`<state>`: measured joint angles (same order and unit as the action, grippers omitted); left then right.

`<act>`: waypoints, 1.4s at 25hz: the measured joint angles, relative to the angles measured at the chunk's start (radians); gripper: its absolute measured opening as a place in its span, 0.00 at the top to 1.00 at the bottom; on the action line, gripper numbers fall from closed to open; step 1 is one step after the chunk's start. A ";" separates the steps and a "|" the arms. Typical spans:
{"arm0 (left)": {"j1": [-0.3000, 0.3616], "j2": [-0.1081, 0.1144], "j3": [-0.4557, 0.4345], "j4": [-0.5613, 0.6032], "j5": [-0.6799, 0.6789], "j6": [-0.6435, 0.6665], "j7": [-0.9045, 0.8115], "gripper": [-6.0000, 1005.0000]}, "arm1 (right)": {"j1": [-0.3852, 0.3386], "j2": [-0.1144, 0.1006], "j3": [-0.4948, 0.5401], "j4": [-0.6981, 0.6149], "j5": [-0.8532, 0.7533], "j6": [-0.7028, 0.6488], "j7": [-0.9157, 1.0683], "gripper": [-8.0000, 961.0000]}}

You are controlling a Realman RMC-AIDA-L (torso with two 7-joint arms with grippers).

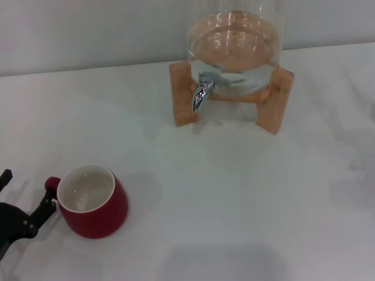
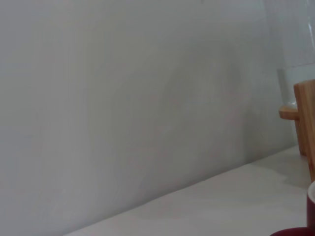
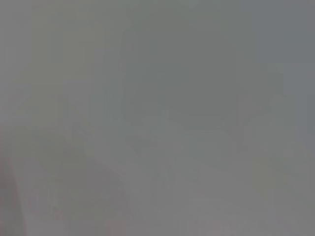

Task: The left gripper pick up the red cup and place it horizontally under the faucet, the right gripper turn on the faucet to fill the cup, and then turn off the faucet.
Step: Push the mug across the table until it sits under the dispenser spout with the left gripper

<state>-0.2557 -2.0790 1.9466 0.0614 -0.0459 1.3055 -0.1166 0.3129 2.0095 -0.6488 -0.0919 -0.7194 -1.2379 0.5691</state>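
I see the red cup (image 1: pixel 92 201) upright near the front-left corner of the white desk (image 1: pixel 234 193), its small handle turned to the left edge. My left gripper (image 1: pixel 23 202) is at that edge, just beside the handle; its black fingers (image 1: pixel 45 206) stand spread apart and hold nothing. The chrome faucet (image 1: pixel 202 91) sits on the glass dispenser (image 1: pixel 237 44) in its wooden stand (image 1: pixel 280 99) at the back edge, well apart from the cup. The right gripper I cannot see.
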 joint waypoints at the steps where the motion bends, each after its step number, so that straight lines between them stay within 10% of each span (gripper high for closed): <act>1: -0.001 0.000 0.000 0.000 0.000 0.000 0.000 0.12 | 0.000 0.000 0.000 0.000 0.000 0.000 0.000 0.09; 35: -0.019 -0.001 0.000 0.000 0.009 -0.031 0.009 0.12 | 0.000 0.000 -0.002 0.009 0.000 -0.012 0.000 0.09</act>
<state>-0.2746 -2.0801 1.9466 0.0614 -0.0368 1.2747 -0.1073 0.3129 2.0095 -0.6504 -0.0827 -0.7194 -1.2502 0.5691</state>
